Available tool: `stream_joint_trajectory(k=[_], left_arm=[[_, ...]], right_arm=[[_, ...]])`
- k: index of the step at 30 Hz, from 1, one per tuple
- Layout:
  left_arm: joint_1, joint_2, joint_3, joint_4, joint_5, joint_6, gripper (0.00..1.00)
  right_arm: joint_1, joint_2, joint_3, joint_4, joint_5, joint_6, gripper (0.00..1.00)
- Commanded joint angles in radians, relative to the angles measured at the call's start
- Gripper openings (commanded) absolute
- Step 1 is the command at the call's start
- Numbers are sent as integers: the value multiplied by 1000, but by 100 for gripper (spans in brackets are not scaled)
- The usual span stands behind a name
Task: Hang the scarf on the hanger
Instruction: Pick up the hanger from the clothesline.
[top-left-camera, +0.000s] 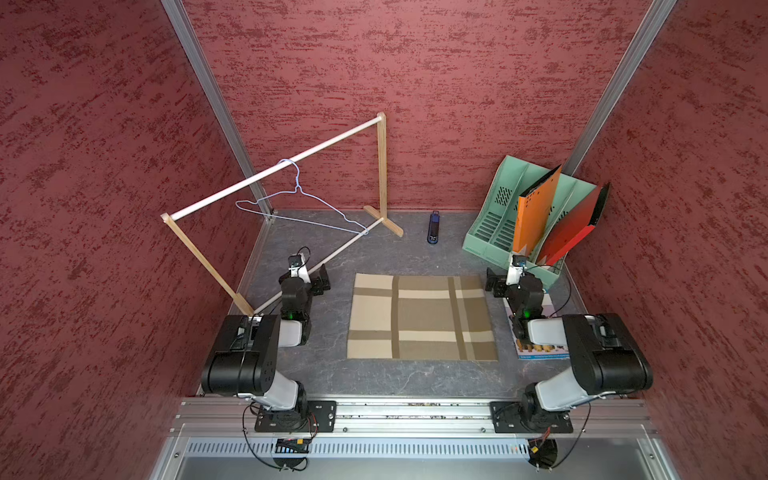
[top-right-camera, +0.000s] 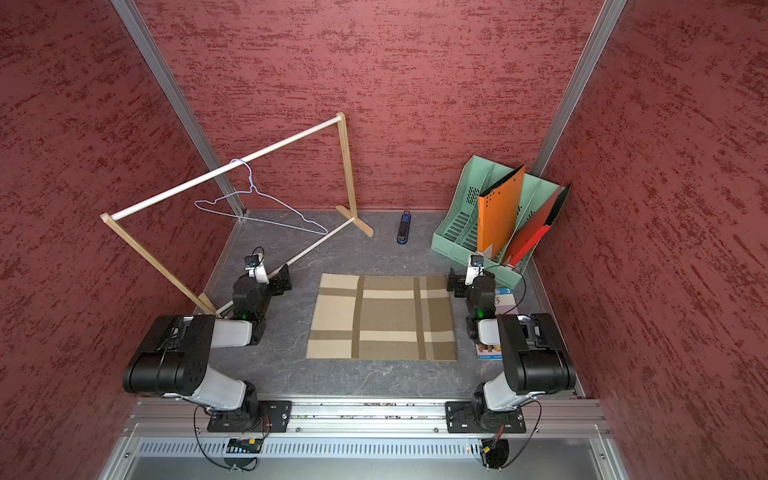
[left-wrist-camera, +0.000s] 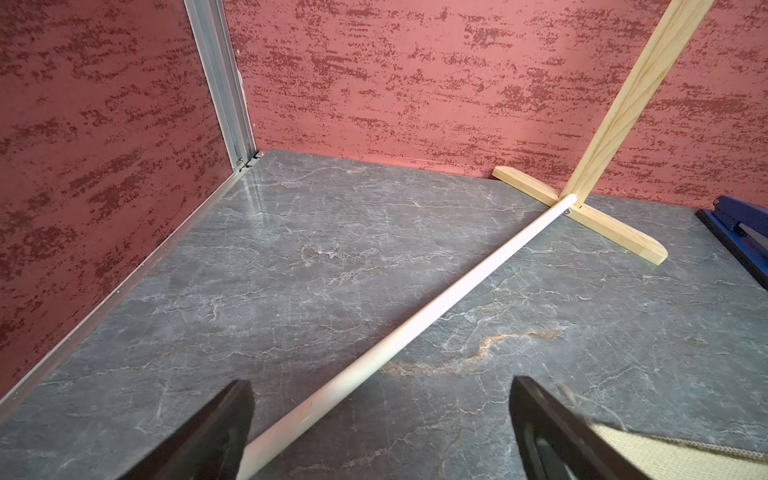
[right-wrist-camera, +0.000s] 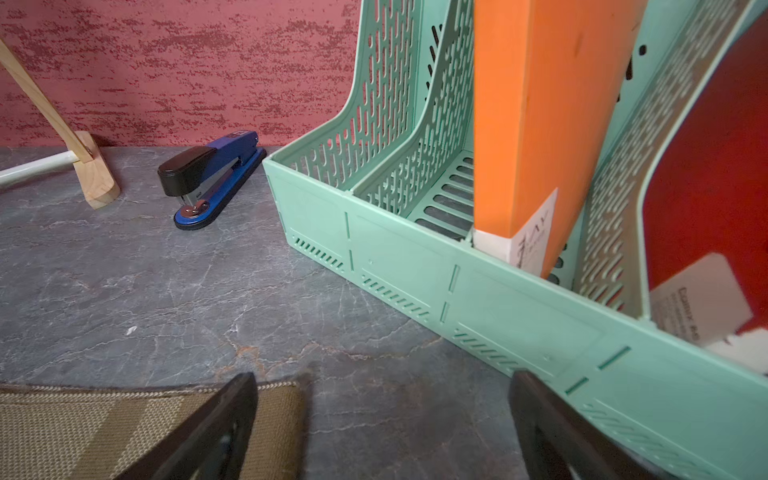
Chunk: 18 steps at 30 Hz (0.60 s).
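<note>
The scarf (top-left-camera: 422, 318) (top-right-camera: 382, 318), tan with cream plaid stripes, lies folded flat in the middle of the table. The light-blue wire hanger (top-left-camera: 297, 188) (top-right-camera: 252, 188) hangs by its hook from the upper white rod of the wooden rack at the back left. My left gripper (top-left-camera: 322, 280) (left-wrist-camera: 380, 384) stands open and empty beside the scarf's far left corner (left-wrist-camera: 665, 453), over the rack's lower rod (left-wrist-camera: 415, 320). My right gripper (top-left-camera: 492, 282) (right-wrist-camera: 382, 378) is open and empty at the far right corner (right-wrist-camera: 83, 424), one finger over the cloth's edge.
The wooden rack (top-left-camera: 274, 168) spans the left side, its foot (left-wrist-camera: 602, 228) near the back wall. A blue stapler (top-left-camera: 433, 227) (right-wrist-camera: 212, 178) lies at the back. A green file organizer (top-left-camera: 486, 232) (right-wrist-camera: 395, 266) with orange and red folders stands back right. A book (top-left-camera: 536, 352) lies under the right arm.
</note>
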Motion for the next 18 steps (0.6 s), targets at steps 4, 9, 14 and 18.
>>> stream_joint_trajectory(k=[4,9,14,18], left_arm=[[0,10,15,15,2,5,100],[0,10,14,15,3,5,100],[0,8,8,26,-1,3,100],[-8,-36,-33,69,-18,4,100]], right_arm=[[6,6,18,29,-7,-3,99],[6,5,18,30,-8,-3,98],[6,7,20,28,-9,-3,99],[5,6,18,29,-9,-3,98]])
